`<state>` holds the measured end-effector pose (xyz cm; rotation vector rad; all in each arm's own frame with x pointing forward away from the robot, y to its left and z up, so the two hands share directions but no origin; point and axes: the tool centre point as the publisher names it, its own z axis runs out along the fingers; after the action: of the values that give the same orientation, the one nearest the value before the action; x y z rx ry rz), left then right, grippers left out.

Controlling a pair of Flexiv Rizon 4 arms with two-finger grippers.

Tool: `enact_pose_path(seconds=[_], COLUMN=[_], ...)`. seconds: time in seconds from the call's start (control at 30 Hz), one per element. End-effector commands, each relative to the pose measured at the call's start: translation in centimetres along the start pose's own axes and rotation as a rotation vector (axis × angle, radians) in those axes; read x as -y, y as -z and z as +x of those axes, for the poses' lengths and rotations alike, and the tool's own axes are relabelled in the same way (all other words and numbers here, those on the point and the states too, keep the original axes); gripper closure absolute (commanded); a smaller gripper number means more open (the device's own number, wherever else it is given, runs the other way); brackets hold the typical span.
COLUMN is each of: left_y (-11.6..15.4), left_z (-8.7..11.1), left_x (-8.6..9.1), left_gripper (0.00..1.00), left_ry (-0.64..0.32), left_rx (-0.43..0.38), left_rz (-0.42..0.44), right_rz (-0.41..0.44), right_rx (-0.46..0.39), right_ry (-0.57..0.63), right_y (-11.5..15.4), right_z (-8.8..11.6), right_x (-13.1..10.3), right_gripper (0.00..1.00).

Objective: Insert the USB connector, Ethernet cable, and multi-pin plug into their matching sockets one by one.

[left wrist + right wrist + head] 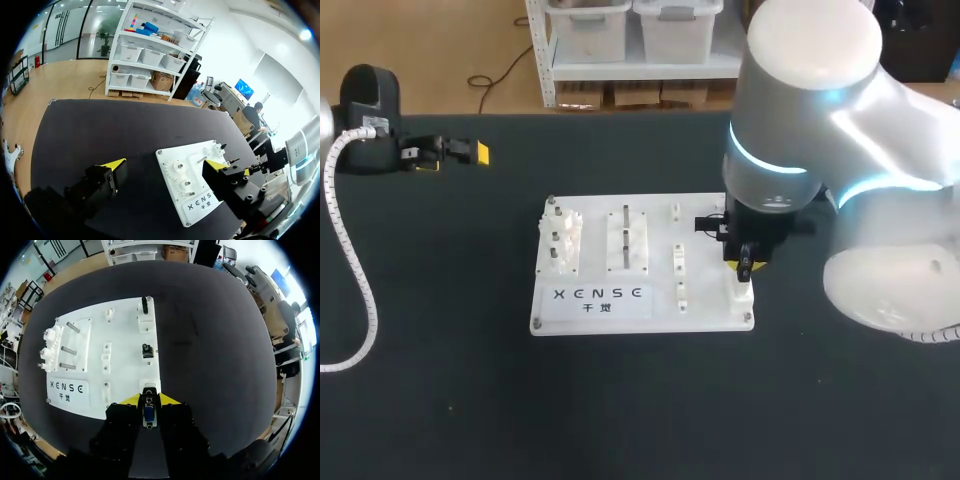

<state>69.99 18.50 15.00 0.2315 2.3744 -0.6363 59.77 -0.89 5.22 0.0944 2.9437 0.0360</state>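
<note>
On inspection, your right gripper (150, 400) was closed on the multi-pin plug (148, 413), with one yellow-tipped finger on each side of its metal shell and the connector pointing out ahead along the fingers. Directly ahead of the connector's nose stood a white socket block (149, 385) at the edge of the white fixture board (125, 330). Whether the connector touched that block, I could not tell. Farther ahead along the same row sat a small black part (147, 350), and well off to the side three metal pins (67, 350) lay beside a set of white blocks. From the head view, your right arm came in over the board's right edge, and the right gripper (744, 266) hung above the near right portion of the board (700, 300), which lay flat in the middle of the black counter (620, 400). Your left gripper (470, 152) was at the counter's far left, well apart from the board. Its own camera showed the left gripper (165, 164) with fingers spread wide and nothing between them (the board merely showed beyond the gap). A white coiled cable (350, 260) trailed across the counter on the left side.
</note>
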Motion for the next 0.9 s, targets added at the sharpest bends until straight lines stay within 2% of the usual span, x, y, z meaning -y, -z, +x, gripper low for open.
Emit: enact_pose_path(seconds=[0.03,0.33,0.53,0.6,0.63,0.9], left_y=[0.0,0.0,0.0,0.0,0.0,0.0], left_z=[0.0,0.0,0.0,0.0,0.0,0.0], left_x=[0.0,0.0,0.0,0.0,0.0,0.0], left_gripper=[0.0,0.0,0.0,0.0,0.0,0.0], left_ry=[0.0,0.0,0.0,0.0,0.0,0.0], left_rx=[0.0,0.0,0.0,0.0,0.0,0.0], left_rz=[0.0,0.0,0.0,0.0,0.0,0.0], right_rz=[0.001,0.011,-0.002,-0.005,-0.012,-0.038], right_rx=[-0.025,-0.058,-0.052,-0.041,-0.032,0.028], right_ry=[0.001,-0.005,-0.012,-0.011,-0.015,-0.016], right_y=[-2.1,-3.2,-2.6,-2.0,-1.7,1.0], right_z=[0.0,0.0,-0.6,-1.2,-1.5,-4.9], right_x=[-0.4,-0.3,-0.2,-0.3,-0.3,-0.3], right_gripper=[1.0,1.0,1.0,0.46,0.0,0.0])
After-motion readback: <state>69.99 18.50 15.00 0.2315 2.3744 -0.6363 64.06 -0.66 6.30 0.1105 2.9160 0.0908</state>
